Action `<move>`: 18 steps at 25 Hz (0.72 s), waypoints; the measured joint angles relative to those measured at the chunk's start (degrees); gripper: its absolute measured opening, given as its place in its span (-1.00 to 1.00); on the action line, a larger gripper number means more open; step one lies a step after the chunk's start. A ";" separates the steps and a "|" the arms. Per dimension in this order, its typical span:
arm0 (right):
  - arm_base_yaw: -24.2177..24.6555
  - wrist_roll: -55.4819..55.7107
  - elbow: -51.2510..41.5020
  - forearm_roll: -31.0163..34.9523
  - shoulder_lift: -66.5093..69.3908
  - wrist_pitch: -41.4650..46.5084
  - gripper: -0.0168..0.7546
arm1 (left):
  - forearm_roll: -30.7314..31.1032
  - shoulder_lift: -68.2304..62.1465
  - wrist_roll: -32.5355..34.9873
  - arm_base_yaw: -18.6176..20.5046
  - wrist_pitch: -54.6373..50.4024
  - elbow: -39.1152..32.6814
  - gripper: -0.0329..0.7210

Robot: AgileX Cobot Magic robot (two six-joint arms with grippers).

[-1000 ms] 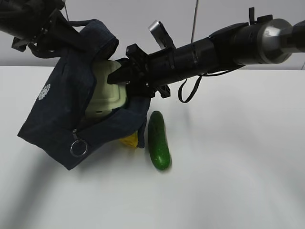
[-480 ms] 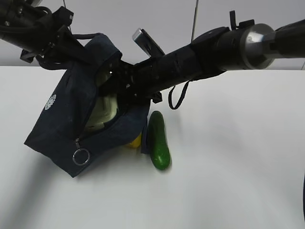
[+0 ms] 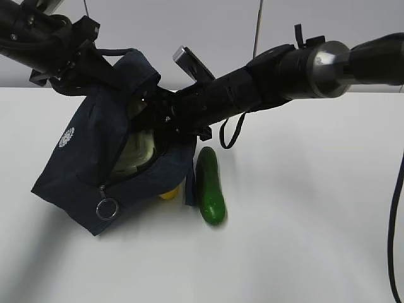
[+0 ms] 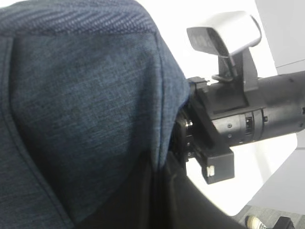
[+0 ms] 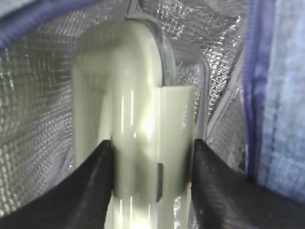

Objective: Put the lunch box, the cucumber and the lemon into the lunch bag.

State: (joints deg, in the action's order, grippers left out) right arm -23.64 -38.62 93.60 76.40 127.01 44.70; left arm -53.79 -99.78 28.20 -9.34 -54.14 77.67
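Note:
The navy lunch bag [image 3: 85, 154] hangs tilted at the left, its mouth open to the right. My left gripper [image 3: 79, 60] holds it up by the top fabric; the left wrist view shows mostly the bag's cloth [image 4: 86, 95]. My right gripper [image 3: 151, 120] reaches into the mouth, shut on the pale green lunch box [image 5: 138, 95], which sits inside the silver lining [image 5: 43, 95]. A corner of the lunch box [image 3: 136, 154] shows in the opening. The cucumber [image 3: 210, 186] lies on the table right of the bag. The lemon [image 3: 169, 193] peeks out from under the bag's lower edge.
The zipper's metal ring pull [image 3: 105, 208] hangs at the bag's lower front corner. A black strap loop [image 3: 230, 129] dangles from my right arm above the cucumber. The white table [image 3: 303, 221] extends to the right and front.
My right gripper has pushed the lunch box deeper into the bag, so less of it shows. The bag has shifted slightly and covers more of the lemon.

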 joint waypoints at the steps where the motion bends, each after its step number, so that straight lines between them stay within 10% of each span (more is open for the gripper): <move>1: 0.00 0.08 0.00 0.00 0.00 0.00 -0.02 | 0.00 0.00 0.00 0.00 0.00 0.00 -0.93; 18: 0.00 0.43 0.63 -0.47 -0.10 2.15 0.12 | 0.09 -0.09 0.02 0.00 1.09 0.00 -0.93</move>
State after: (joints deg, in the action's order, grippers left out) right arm -23.64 -38.19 94.23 75.93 126.91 46.85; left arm -53.70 -99.88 28.23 -9.34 -53.06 77.67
